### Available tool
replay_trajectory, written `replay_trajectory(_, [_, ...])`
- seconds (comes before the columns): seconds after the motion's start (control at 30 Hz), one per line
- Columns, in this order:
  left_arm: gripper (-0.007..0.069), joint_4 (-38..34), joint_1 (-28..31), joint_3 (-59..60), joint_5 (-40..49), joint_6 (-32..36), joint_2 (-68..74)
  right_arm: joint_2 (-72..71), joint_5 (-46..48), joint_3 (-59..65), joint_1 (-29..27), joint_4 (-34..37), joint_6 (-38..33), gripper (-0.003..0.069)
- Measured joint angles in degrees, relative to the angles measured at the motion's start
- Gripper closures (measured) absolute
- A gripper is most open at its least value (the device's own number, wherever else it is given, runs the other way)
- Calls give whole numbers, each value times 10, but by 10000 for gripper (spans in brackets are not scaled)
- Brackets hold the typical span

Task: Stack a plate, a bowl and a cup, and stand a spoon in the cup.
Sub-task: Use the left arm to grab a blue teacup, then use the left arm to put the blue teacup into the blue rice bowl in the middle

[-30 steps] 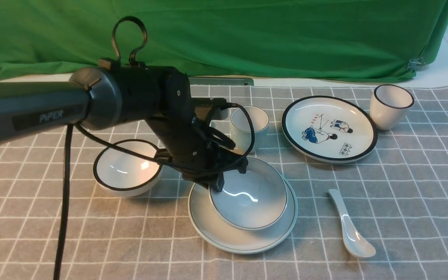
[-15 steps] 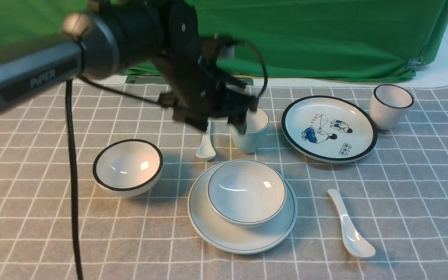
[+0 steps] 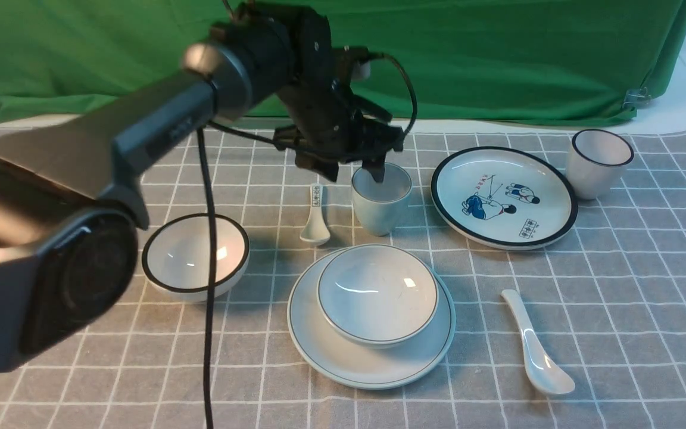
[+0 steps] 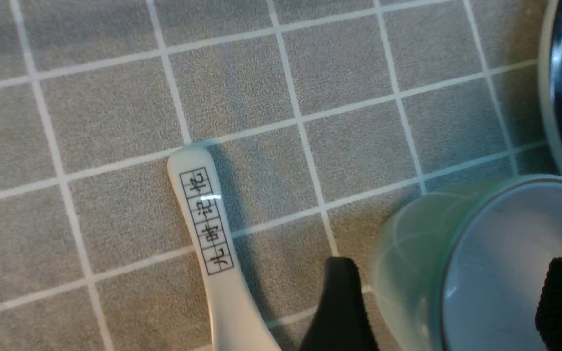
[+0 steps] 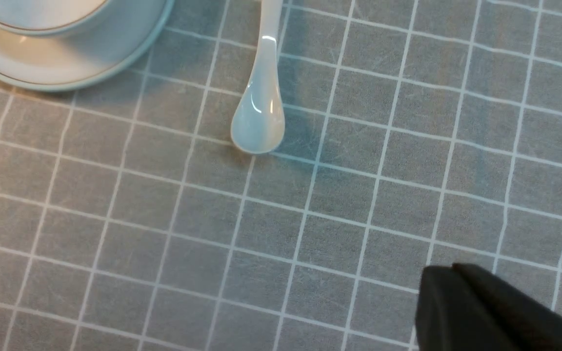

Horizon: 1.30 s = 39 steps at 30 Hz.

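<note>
The pale bowl [image 3: 377, 301] sits on the plain plate [image 3: 319, 348] at front centre. The handleless cup [image 3: 380, 210] stands just behind them. My left gripper [image 3: 355, 171] is open at the cup's rim, one finger outside its left wall and one over its mouth. The left wrist view shows the cup [image 4: 408, 243] between the spread fingers of the left gripper [image 4: 454, 273]. The plain white spoon [image 3: 536, 348] lies right of the plate. The right wrist view shows the spoon [image 5: 260, 107], the plate [image 5: 76, 63] and my shut, empty right gripper [image 5: 444, 287].
A small spoon with dark marks [image 3: 315, 217] lies left of the cup, also in the left wrist view [image 4: 208, 229]. A black-rimmed bowl [image 3: 195, 256] stands at left. A cartoon plate [image 3: 504, 196] and a black-rimmed cup [image 3: 598, 162] stand at back right. A green cloth hangs behind.
My left gripper has risen off the bowl, leaving it on the plate, and moved back to the cup's rim. Bowl and plate have not shifted since.
</note>
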Motion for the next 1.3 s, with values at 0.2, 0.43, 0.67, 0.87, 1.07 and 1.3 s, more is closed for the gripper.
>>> replay_trajectory(0.2, [551,0,0,-7,36,3,11,0,0,0,0,0,-4,624])
replay_trajectory(0.43, [591,21,0,-52,118,30,-70,0,-4,0,0,-1,-14,624])
replay_trajectory(0.67, [592,8,-35,112,128,39,-190,0,-16,0,0,0,-15,624])
replay_trajectory(0.87, [592,4,-70,285,29,25,-194,0,-17,0,0,-1,-16,624])
replay_trajectory(1.07, [592,23,-68,293,6,14,-188,0,-17,0,0,0,-17,624])
replay_trajectory(1.3, [530,22,-68,293,8,20,-188,8,-18,0,0,0,-15,624])
